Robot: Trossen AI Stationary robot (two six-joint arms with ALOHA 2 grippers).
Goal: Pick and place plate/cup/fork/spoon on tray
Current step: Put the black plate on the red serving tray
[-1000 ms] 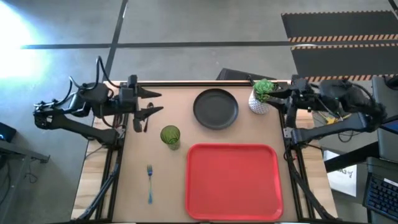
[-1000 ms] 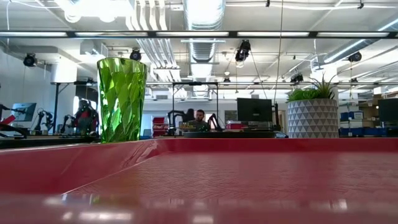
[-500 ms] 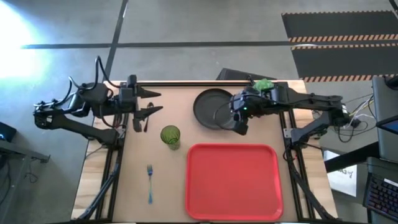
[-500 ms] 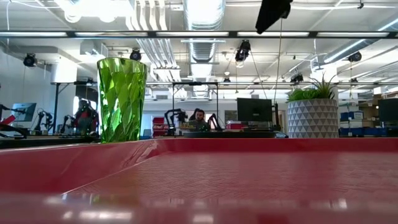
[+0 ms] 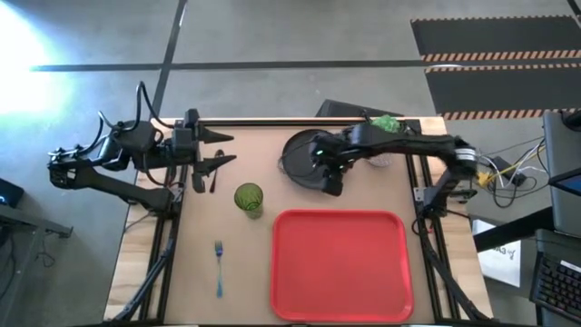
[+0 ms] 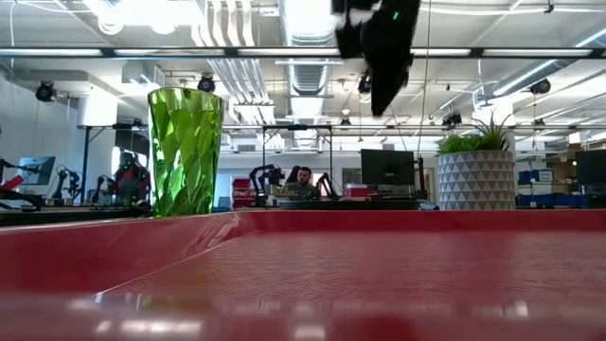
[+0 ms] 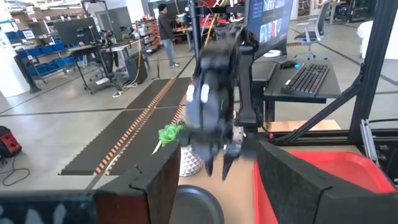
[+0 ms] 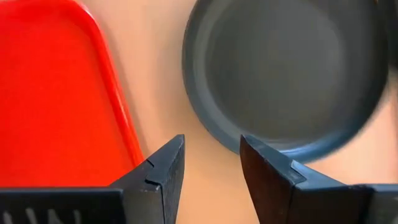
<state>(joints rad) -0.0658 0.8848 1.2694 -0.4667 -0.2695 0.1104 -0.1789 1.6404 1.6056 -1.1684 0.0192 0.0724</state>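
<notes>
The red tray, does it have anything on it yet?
No. The red tray lies bare. The plate, cup and fork sit on the table outside it. What lies beneath it is hidden.

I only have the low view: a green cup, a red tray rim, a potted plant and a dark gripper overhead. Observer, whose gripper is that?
Observer: It's the right gripper, reached out over the black plate on the table.
Operator: Is it gripping anything?
Observer: No. In its wrist view the fingers stand apart, empty, with the plate's rim beyond them.
Operator: Where is the other arm?
Observer: The left gripper waits open at the table's far left edge.
Operator: Is the fork on the tray?
Observer: No. The blue-handled fork lies on the table left of the red tray.
</notes>
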